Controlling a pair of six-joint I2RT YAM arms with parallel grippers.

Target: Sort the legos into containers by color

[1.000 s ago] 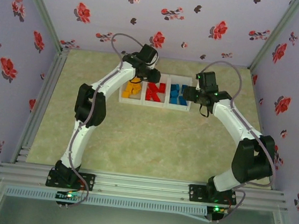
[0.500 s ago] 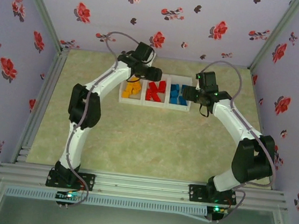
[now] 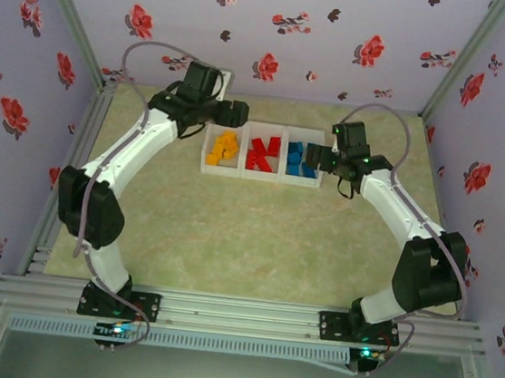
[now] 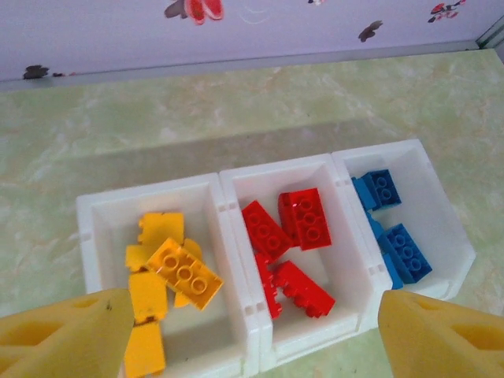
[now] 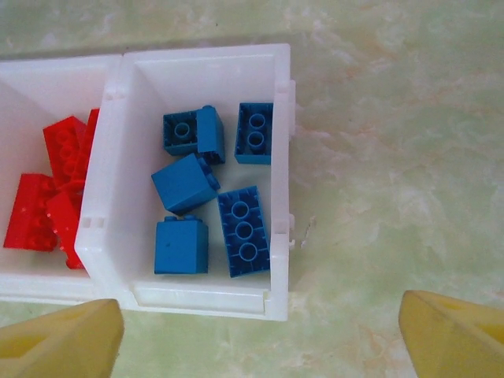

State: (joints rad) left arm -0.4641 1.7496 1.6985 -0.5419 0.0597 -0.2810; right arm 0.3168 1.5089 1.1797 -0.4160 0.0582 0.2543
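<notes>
1. Top external view: we see the containers, three white bins joined in one row, standing on the table toward its far edge. They sit about midway between its left and right edges, where both arms can reach them.
2. In the left wrist view, the orange-yellow legos lie in the bin nearest the table's left edge. The red legos lie in the middle bin and the blue legos in the bin nearest the right edge. Each colour sits in its own compartment, as the task asks.
3. The left gripper hangs above the table beside the row, looking down on all three bins. Its jaws stand wide apart and nothing lies between them.
4. The right gripper hovers by the row's right end, over the outer wall of the blue bin. Its jaws are likewise spread wide and carry nothing.
5. In the right wrist view, we count six blue bricks, some upside down and some on their sides. We judge that they were dropped in loose, not stacked.
6. Every brick we can see lies in a bin of matching colour, so we judge the sorting done or nearly so.
</notes>
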